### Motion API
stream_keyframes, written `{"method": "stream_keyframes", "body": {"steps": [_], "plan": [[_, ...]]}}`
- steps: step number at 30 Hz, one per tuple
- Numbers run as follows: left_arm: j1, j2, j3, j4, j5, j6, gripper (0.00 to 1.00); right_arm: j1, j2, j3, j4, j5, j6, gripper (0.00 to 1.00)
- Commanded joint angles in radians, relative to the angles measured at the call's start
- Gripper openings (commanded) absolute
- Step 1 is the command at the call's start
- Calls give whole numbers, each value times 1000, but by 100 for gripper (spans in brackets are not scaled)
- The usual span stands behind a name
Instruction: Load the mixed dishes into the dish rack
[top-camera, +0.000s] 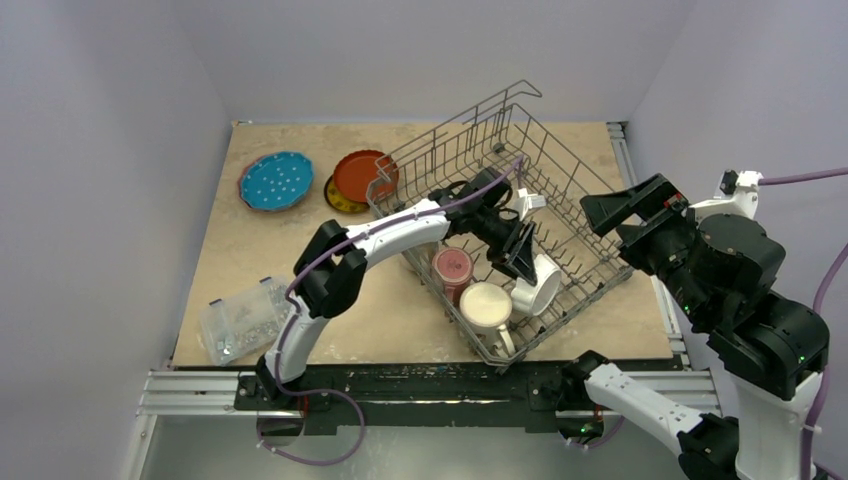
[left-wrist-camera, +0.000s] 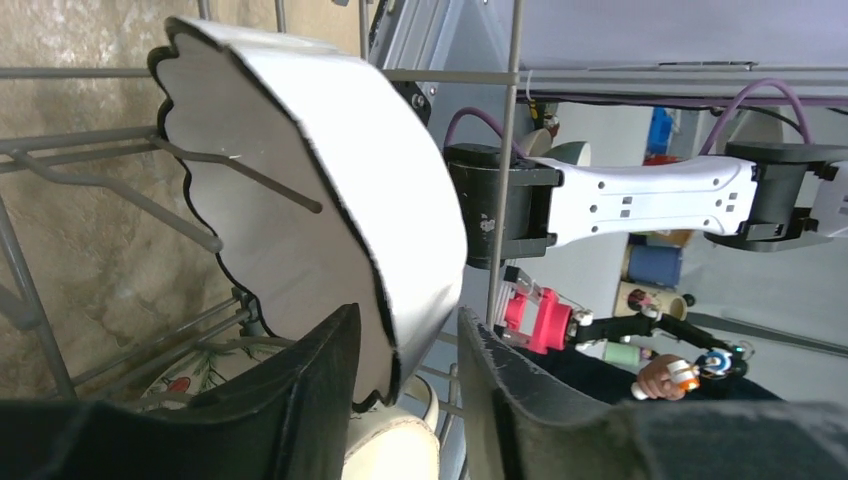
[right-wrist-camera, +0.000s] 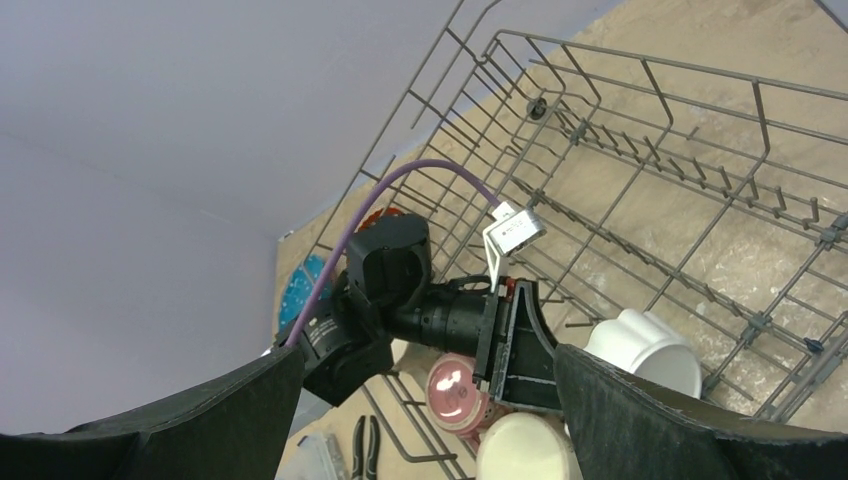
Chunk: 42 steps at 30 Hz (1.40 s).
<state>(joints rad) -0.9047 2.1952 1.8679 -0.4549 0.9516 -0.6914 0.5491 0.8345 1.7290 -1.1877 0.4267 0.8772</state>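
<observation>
Lying on its side, white fluted bowl (left-wrist-camera: 400, 200) opens leftward, rim inside closing left pincer (left-wrist-camera: 408, 320).

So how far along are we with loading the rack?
Done: maroon mug, cream mug and white fluted bowl are in the dish rack. In hand: left gripper straddles the bowl's rim, jaws apart. Remaining: blue plate, red-orange plate and yellow plate on the table.

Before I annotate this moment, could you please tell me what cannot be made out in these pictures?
- yellow plate: top view, mostly covered by the red-orange plate.
- white fluted bowl: left wrist view, lower rim hidden behind a finger of the left gripper.
- clear box: top view, contents too small to identify.
- pliers: right wrist view, too small for detail.
</observation>
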Motion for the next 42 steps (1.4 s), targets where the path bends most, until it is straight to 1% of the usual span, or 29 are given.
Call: {"method": "stream_keyframes", "body": {"steps": [1,3,5,9,12,13,15,16,18,19,20,22,26,29,32,34,36,38,42], "plan": [[-9,-88,-5,67,-54,9,34,3,-5,-10,34,-7,-3,98],[-8,-81,-5,87,-39,-6,30,2,-10,-12,37,-8,-1,98],[-9,-71,-6,122,-5,-43,28,3,-12,-19,40,-8,1,98],[-19,-43,-1,189,72,-123,40,2,-17,-22,40,-8,2,98],[-35,-27,-2,234,107,-166,44,2,-19,-22,40,-5,0,98],[-39,-19,0,239,112,-182,43,2,-18,-22,40,-5,-1,98],[-43,-6,5,240,116,-202,35,3,-17,-20,40,-5,-3,98],[-44,-1,11,218,108,-198,30,3,-18,-18,40,-5,-4,98],[-44,-1,28,159,83,-161,14,3,-18,-13,40,-4,-6,98],[-45,-3,41,128,70,-145,8,3,-19,-11,41,-3,-9,98],[-43,-3,56,98,59,-129,4,2,-19,-10,39,-3,-12,98],[-38,0,90,52,45,-119,0,3,-20,-9,35,-2,-14,98],[-30,-25,127,78,31,-201,0,2,-25,-14,27,10,-32,98],[-19,-67,132,168,20,-302,0,3,-15,-12,4,23,-51,98],[-1,-120,135,210,-19,-357,0,2,8,-3,-37,31,-65,98],[14,-158,129,205,-55,-380,0,2,17,-16,-42,26,-86,98],[33,-203,108,215,-97,-412,0,2,19,-28,-34,7,-122,98],[53,-246,84,256,-129,-466,0,2,10,-52,10,-32,-183,98],[88,-289,82,303,-173,-587,0,3,9,-94,55,-119,-306,98]]}}
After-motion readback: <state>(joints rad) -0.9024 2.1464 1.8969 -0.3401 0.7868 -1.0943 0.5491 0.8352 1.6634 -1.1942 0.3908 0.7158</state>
